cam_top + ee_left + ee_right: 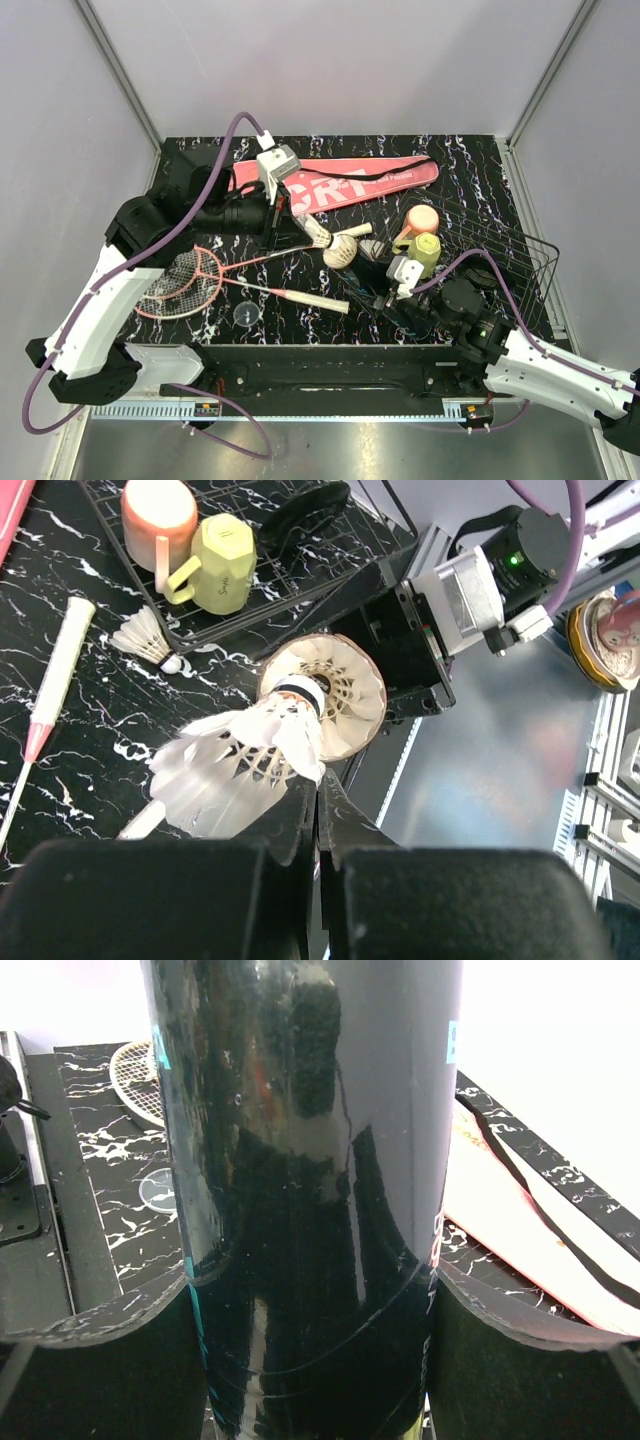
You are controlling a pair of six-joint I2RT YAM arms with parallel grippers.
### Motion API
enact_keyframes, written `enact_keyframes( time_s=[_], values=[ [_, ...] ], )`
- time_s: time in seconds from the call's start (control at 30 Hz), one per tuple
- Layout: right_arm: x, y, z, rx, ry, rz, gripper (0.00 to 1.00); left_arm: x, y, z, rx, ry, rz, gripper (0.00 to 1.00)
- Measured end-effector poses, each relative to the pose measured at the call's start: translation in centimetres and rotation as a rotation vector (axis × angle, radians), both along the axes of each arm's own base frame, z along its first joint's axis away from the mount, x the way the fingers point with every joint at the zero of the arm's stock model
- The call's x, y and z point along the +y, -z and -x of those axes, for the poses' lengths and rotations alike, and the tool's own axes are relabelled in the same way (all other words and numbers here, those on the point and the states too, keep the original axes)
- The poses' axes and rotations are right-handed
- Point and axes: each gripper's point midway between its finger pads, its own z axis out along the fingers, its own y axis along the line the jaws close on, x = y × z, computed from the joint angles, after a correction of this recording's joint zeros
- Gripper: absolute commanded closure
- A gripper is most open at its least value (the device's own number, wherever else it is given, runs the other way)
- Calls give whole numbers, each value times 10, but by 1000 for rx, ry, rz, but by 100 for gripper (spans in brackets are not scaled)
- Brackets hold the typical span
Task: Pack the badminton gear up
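Note:
My left gripper (320,785) is shut on the feather skirt of a white shuttlecock (240,765). Its cork tip touches the open mouth of the long black tube (335,695), where other feathers show inside. From above, that shuttlecock (320,235) hangs just left of the tube's mouth (343,252). My right gripper (310,1300) is shut on the black tube (300,1160), which fills its view. Another shuttlecock (145,640) lies beside the basket. A pink-red racquet (190,280) lies front left. The pink racquet cover (350,180) lies at the back.
A black wire basket (505,250) at the right holds a yellow-green cup (427,250) and a peach one (422,217). A small clear lid (246,315) lies near the front edge. A white racquet handle (60,665) lies left of the loose shuttlecock.

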Motion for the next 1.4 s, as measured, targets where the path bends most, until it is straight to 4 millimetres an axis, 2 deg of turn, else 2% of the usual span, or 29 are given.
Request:
enact_keyframes(
  time_s=[0.13, 0.27, 0.37, 0.4, 0.43, 0.5, 0.53, 0.6, 0.7, 0.9, 1.03, 1.17, 1.23, 1.33, 1.4],
  values=[
    [3, 2, 3, -3, -26, 10, 59, -4, 6, 9, 11, 56, -7, 100],
    [8, 4, 6, -6, -54, 23, 59, -18, 17, 23, 39, 141, -33, 100],
    [10, 4, 7, -9, -69, 31, 59, -32, 29, 27, 74, 200, -59, 79],
    [10, 5, 7, -10, -72, 33, 59, -36, 33, 25, 85, 211, -67, 70],
    [11, 4, 8, -11, -74, 34, 59, -40, 37, 24, 97, 221, -76, 50],
    [11, 4, 9, -14, -80, 34, 59, -45, 45, 20, 107, 232, -94, 37],
    [11, 3, 10, -18, -85, 34, 59, -45, 49, 17, 112, 223, -106, 27],
    [10, 4, 10, -18, -83, 38, 59, -43, 51, 14, 112, 212, -109, 23],
    [9, 7, 7, -17, -70, 49, 59, -32, 36, 14, 66, 182, -67, 13],
    [12, 9, 6, -14, -71, 59, 59, -6, 3, 17, -34, 106, 35, 8],
    [10, 7, 7, -18, -71, 51, 59, 8, -2, 13, -71, 24, 54, 9],
    [9, 6, 8, -19, -74, 50, 59, 20, 7, -4, -67, -81, 28, 11],
    [9, 6, 8, -18, -74, 51, 59, 18, 14, -15, -45, -104, 8, 11],
    [9, 6, 8, -19, -75, 51, 59, 7, 29, -26, 1, -94, -27, 14],
    [9, 6, 8, -20, -75, 49, 59, -5, 47, -37, 54, -80, -67, 16]
  ],
)
